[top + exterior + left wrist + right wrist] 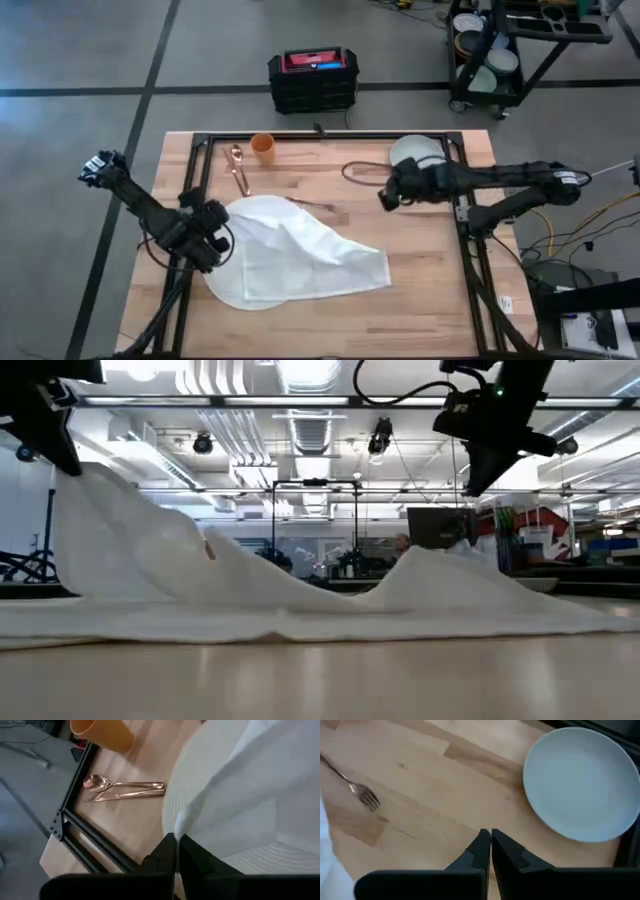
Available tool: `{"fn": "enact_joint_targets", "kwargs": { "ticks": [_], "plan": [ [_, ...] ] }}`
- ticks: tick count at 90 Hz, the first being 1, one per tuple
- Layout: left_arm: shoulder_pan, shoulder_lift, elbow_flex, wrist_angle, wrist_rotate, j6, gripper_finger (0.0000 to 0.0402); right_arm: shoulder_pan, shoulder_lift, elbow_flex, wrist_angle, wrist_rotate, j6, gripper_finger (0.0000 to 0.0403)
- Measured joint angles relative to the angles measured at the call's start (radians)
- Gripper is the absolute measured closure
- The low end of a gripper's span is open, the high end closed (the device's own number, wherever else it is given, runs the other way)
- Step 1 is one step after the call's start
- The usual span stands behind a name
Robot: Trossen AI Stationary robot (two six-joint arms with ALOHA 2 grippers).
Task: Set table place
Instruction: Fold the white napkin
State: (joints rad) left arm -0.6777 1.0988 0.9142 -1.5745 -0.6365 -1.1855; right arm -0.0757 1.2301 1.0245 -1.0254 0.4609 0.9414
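A: Round white mat (pixel 232 285) down on the left half of the butcher-block bench (pixel 430 270), partly buried under a crumpled white cloth (pixel 320 255) trailing off toward the right.

B: Left gripper (pixel 215 238) parked at the mat's left edge, jaws pressed together on the cloth's corner, judging by the left wrist view, with the fabric pinched right at the tips (pixel 175 840). In the low view, cloth lifted into a peak on that side.

A: Right gripper (pixel 388 197) out over bare wood, between the pale grey-green plate (pixel 418 152) and the cloth; jaws closed, holding nothing. Copper fork (pixel 362 795) just beside the cloth's far edge.

B: Orange cup (pixel 262 146) and the copper spoon and knife (pixel 238 168) still up by the far rail, the cutlery handles reaching almost to the mat. Setting barely begun, by the look of it.

A: Main risk: dragging the cloth sideways and taking the mat along, skewing the place or sweeping the fork off its spot.

B: Also possible: thin pinch slipping, cloth dropping back in a heap across the mat. And with the plate near the right rail, a clumsy approach likely to nudge it against the frame.
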Motion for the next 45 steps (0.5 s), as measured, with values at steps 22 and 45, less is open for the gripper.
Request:
{"fn": "enact_joint_targets", "kwargs": {
  "ticks": [22,45],
  "plan": [
    [0.0,0.006,0.0,0.037,-0.003,-0.022,0.0402,0.032,0.001,0.001,0.03,-0.03,0.036,0.0403],
    [0.0,0.032,0.0,0.108,-0.009,-0.029,0.0402,0.058,0.155,-0.003,0.405,-0.105,0.009,0.0403]
  ]
}}
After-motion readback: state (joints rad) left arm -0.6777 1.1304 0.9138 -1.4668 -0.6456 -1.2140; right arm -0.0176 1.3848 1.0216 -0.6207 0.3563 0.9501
